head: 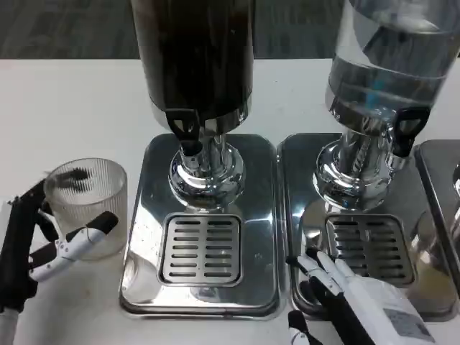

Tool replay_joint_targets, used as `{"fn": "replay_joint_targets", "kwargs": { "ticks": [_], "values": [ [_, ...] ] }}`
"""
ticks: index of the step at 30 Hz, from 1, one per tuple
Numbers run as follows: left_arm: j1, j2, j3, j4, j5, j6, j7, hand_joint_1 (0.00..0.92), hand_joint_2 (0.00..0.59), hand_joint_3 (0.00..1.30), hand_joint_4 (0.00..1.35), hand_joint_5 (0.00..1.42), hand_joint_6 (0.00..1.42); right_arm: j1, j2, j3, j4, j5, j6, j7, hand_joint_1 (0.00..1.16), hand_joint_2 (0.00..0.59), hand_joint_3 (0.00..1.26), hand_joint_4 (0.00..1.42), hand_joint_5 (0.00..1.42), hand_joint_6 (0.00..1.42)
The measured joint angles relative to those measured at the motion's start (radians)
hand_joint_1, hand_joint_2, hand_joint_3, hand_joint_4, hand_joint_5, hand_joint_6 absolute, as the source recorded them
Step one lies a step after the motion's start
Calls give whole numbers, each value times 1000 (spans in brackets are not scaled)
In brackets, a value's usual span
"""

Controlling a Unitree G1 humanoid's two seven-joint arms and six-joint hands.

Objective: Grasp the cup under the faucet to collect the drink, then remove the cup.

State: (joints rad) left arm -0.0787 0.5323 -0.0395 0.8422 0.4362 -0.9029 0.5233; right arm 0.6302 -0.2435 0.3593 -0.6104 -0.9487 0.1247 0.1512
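So the white table (65, 100) takes up pretty much everything, and sitting on it are a couple of drink dispensers side by side. The one in the middle has a dark tank (194, 54) on a shiny chrome base (205, 172), with a black tap lever (183, 128) sticking out front and a slotted drip grate (201, 248) set into its steel tray (147, 237). Right next to it, touching or close to it, is a second tray (295, 180) with a clear tank (392, 57) that looks like it's got water in it, its own black tap (408, 129) and another grate (370, 248). There's the edge of a third tray (438, 172) at the far right. The cup (88, 205) is a clear ribbed plastic one, held upright above the table just left of the dark dispenser's tray, so not under any faucet. The left hand (50, 244) is wrapped around it, one finger across the near side and the dark part of the hand along the far left side, so it's got a hold on the cup. The right hand (345, 291) is down at the bottom right, resting over the front edge of the second tray, fingers stretched out forward and close together, holding nothing.
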Motion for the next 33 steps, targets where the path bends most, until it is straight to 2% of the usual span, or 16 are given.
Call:
{"fn": "replay_joint_targets", "kwargs": {
  "ticks": [15, 21, 33],
  "values": [
    [18, -81, -13, -86, -3, -12, -122, 276, 155, 425, 454, 791, 1029, 7, 0, 1, -6, 4, 0, -9, 536, 529, 118, 0, 0, 47],
    [11, -87, -15, -84, -3, -13, -140, 274, 158, 421, 454, 784, 1029, 8, 3, 5, -13, -2, 0, -9, 562, 518, 123, 0, 0, 47],
    [-39, -99, -25, -21, 2, -32, -155, 272, 163, 425, 454, 786, 1028, 23, 35, 23, -18, -18, 1, -31, 580, 525, 127, 0, 0, 47]
  ]
}}
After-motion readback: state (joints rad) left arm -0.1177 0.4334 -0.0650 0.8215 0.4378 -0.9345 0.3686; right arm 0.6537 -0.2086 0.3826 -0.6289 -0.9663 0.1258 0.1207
